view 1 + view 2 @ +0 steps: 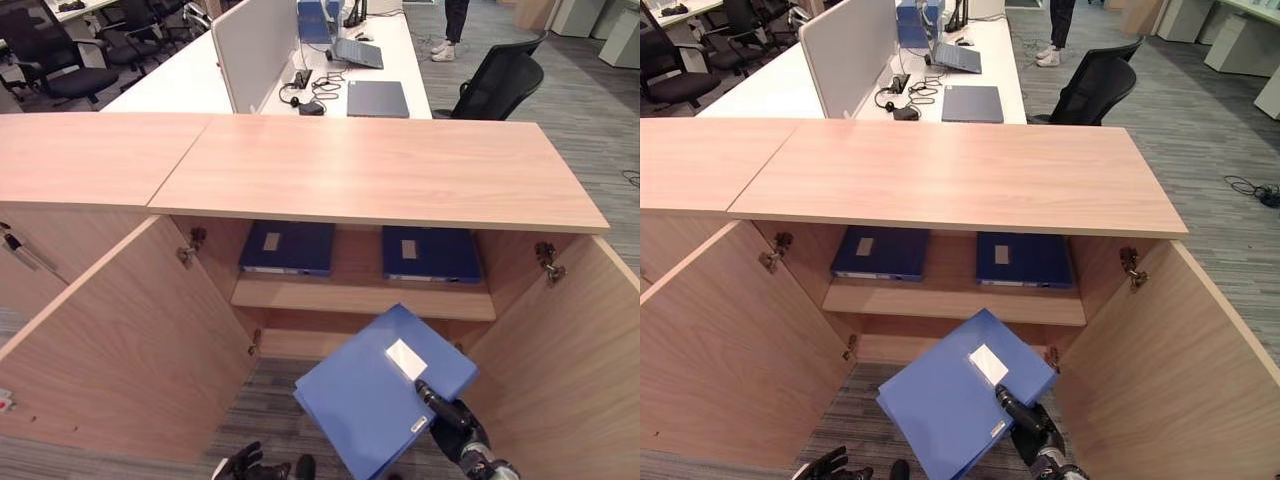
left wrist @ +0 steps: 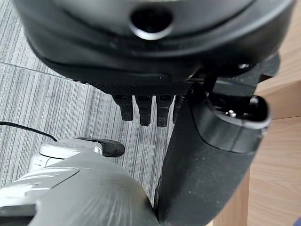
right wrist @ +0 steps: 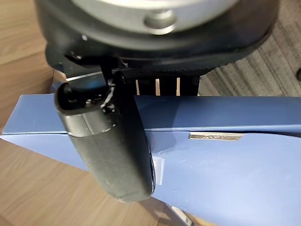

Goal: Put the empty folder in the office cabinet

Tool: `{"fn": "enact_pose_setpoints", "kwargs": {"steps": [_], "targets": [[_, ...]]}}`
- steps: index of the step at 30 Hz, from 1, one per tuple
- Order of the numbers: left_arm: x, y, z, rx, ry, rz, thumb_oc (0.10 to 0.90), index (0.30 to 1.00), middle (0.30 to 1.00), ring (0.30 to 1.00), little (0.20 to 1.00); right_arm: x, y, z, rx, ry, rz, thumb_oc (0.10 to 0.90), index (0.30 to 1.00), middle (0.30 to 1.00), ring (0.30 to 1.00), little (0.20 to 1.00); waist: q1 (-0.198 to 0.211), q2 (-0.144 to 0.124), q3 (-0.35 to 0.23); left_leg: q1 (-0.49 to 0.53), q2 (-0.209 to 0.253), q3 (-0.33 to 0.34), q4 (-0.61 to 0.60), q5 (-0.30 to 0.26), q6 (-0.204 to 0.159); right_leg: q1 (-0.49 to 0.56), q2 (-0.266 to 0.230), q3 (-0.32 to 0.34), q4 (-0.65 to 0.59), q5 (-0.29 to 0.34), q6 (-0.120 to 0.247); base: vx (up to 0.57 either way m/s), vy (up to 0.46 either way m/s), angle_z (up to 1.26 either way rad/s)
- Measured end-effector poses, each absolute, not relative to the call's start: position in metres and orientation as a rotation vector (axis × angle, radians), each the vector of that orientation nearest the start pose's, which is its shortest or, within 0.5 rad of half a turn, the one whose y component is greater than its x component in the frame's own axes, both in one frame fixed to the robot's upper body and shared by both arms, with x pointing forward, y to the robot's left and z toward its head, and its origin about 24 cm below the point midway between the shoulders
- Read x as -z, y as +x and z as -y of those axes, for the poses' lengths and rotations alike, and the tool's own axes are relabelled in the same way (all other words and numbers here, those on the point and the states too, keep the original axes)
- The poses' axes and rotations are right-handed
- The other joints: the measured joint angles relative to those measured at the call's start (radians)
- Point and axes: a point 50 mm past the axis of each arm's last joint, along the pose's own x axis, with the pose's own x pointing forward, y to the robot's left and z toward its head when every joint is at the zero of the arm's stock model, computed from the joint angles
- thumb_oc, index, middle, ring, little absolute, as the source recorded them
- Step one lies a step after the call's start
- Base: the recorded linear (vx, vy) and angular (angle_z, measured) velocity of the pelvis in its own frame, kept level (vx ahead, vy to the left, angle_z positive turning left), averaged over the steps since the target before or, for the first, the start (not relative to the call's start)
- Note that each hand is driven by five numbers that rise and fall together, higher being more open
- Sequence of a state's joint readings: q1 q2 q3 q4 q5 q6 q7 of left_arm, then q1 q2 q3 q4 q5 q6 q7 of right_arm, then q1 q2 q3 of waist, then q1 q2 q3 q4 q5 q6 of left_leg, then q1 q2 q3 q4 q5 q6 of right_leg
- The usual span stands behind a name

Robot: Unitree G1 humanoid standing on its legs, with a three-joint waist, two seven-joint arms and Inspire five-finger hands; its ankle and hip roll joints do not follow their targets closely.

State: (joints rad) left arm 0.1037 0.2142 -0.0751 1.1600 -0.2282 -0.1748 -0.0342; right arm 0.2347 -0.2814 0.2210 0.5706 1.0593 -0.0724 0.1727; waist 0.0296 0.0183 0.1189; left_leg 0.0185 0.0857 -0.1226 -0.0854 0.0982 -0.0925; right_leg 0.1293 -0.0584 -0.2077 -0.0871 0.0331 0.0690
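Left hand (image 1: 243, 463) hangs low by the open left door (image 1: 120, 350), fingers loosely straight, idle. 2 dark folders (image 1: 288, 247) lie on the upper shelf (image 1: 360, 298). Right hand (image 1: 455, 420) clamps the tilted blue folder (image 1: 380, 385) before the cabinet (image 1: 380, 170) opening (thumb on top). Advice: level it, feed it in under the shelf.
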Motion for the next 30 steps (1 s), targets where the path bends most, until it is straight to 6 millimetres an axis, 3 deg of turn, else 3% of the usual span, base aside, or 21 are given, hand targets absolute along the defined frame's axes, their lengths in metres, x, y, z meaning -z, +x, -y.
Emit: {"fn": "enact_pose_setpoints", "kwargs": {"steps": [6, 8, 10, 13, 15, 17, 19, 22, 24, 25, 27, 30], "targets": [[0.159, 0.075, -0.228, -0.176, 0.034, -1.072, 0.800, 0.900, 0.900, 0.900, 0.900, 0.116, 0.129, 0.199, 0.260, 0.783, -0.654, 0.400, 0.300, 0.300, 0.300, 0.300, -0.001, 0.002, -0.004, 0.000, 0.000, 0.000, 0.000, 0.000, 0.000, -0.001, 0.000, 0.001, 0.000, 0.001, -0.001, 0.00, 0.000, 0.00], [0.159, 0.074, -0.225, -0.166, 0.044, -1.065, 0.800, 0.900, 0.900, 0.900, 0.900, 0.114, 0.136, 0.195, 0.316, 0.862, -0.608, 0.400, 0.300, 0.300, 0.300, 0.300, -0.001, 0.008, -0.007, -0.001, 0.000, 0.001, 0.000, 0.000, 0.000, -0.002, 0.000, 0.002, 0.000, 0.001, -0.001, 0.00, 0.000, 0.00], [0.158, 0.073, -0.222, -0.143, 0.056, -1.053, 0.800, 0.900, 0.900, 0.900, 0.900, 0.105, 0.159, 0.193, 0.354, 0.922, -0.520, 0.400, 0.300, 0.300, 0.300, 0.300, 0.001, 0.019, -0.013, -0.004, -0.001, 0.001, 0.000, -0.002, -0.001, -0.005, -0.001, 0.002, 0.000, 0.001, -0.001, 0.01, 0.034, 0.00], [0.156, 0.079, -0.211, -0.075, 0.074, -1.022, 0.800, 0.900, 0.900, 0.900, 0.900, 0.059, 0.234, 0.207, 0.382, 0.994, -0.236, 0.400, 0.300, 0.300, 0.300, 0.300, 0.024, 0.057, -0.014, -0.024, -0.004, -0.007, 0.000, 0.006, 0.000, -0.020, -0.003, -0.005, 0.000, 0.007, 0.000, 0.00, 0.023, 0.08], [0.155, 0.081, -0.210, -0.061, 0.077, -1.006, 0.800, 0.900, 0.900, 0.900, 0.900, 0.037, 0.266, 0.221, 0.400, 0.998, -0.137, 0.400, 0.300, 0.300, 0.300, 0.300, 0.045, 0.068, -0.015, -0.035, -0.005, -0.016, 0.000, 0.013, 0.003, -0.027, -0.002, -0.013, 0.000, 0.007, 0.001, -0.01, 0.014, 0.16], [0.151, 0.092, -0.206, -0.018, 0.093, -0.962, 0.800, 0.900, 0.900, 0.900, 0.900, -0.004, 0.303, 0.250, 0.529, 1.092, 0.073, 0.400, 0.300, 0.300, 0.300, 0.300, 0.082, 0.086, -0.010, -0.074, -0.006, -0.050, 0.001, 0.030, 0.000, -0.055, 0.001, -0.049, 0.000, 0.008, 0.000, -0.02, 0.001, 0.40], [0.150, 0.093, -0.205, -0.017, 0.087, -0.946, 0.800, 0.900, 0.900, 0.900, 0.900, -0.023, 0.312, 0.264, 0.587, 1.159, 0.202, 0.400, 0.300, 0.300, 0.300, 0.300, 0.115, 0.093, -0.004, -0.093, -0.008, -0.056, 0.004, 0.038, 0.000, -0.070, 0.003, -0.055, 0.000, 0.008, -0.001, -0.05, 0.007, 0.20], [0.139, 0.124, -0.200, 0.084, 0.154, -0.859, 0.800, 0.900, 0.900, 0.900, 0.900, -0.065, 0.334, 0.292, 0.663, 1.224, 0.342, 0.400, 0.300, 0.300, 0.300, 0.300, 0.118, 0.139, 0.074, -0.149, -0.012, -0.088, 0.005, 0.059, -0.005, -0.112, 0.001, -0.084, 0.000, 0.014, 0.000, -0.04, 0.020, 0.28], [0.138, 0.127, -0.203, 0.071, 0.156, -0.850, 0.800, 0.900, 0.900, 0.900, 0.900, -0.067, 0.333, 0.300, 0.714, 1.247, 0.364, 0.400, 0.300, 0.300, 0.300, 0.300, 0.118, 0.146, 0.099, -0.170, -0.015, -0.096, 0.005, 0.061, -0.005, -0.129, -0.001, -0.094, 0.000, 0.013, 0.000, -0.05, 0.038, 0.11], [0.135, 0.134, -0.204, 0.090, 0.177, -0.828, 0.800, 0.900, 0.900, 0.900, 0.900, -0.077, 0.339, 0.306, 0.736, 1.254, 0.376, 0.400, 0.300, 0.300, 0.300, 0.300, 0.125, 0.155, 0.116, -0.195, -0.016, -0.096, 0.005, 0.066, -0.005, -0.156, -0.002, -0.093, 0.000, 0.014, 0.001, 0.00, 0.000, 0.00], [0.127, 0.154, -0.203, 0.131, 0.209, -0.777, 0.800, 0.900, 0.900, 0.900, 0.900, -0.113, 0.349, 0.326, 0.753, 1.282, 0.454, 0.400, 0.300, 0.300, 0.300, 0.300, 0.136, 0.186, 0.170, -0.235, -0.018, -0.092, 0.005, 0.078, -0.001, -0.196, -0.005, -0.088, 0.001, 0.028, 0.005, -0.01, 0.041, -0.06], [0.118, 0.163, -0.207, 0.201, 0.253, -0.731, 0.800, 0.900, 0.900, 0.900, 0.900, -0.163, 0.347, 0.368, 0.809, 1.279, 0.545, 0.400, 0.300, 0.300, 0.300, 0.300, 0.170, 0.210, 0.218, -0.283, -0.039, -0.064, 0.005, 0.079, 0.001, -0.268, -0.035, -0.065, 0.030, 0.025, 0.012, -0.03, 0.109, -0.17]]}}
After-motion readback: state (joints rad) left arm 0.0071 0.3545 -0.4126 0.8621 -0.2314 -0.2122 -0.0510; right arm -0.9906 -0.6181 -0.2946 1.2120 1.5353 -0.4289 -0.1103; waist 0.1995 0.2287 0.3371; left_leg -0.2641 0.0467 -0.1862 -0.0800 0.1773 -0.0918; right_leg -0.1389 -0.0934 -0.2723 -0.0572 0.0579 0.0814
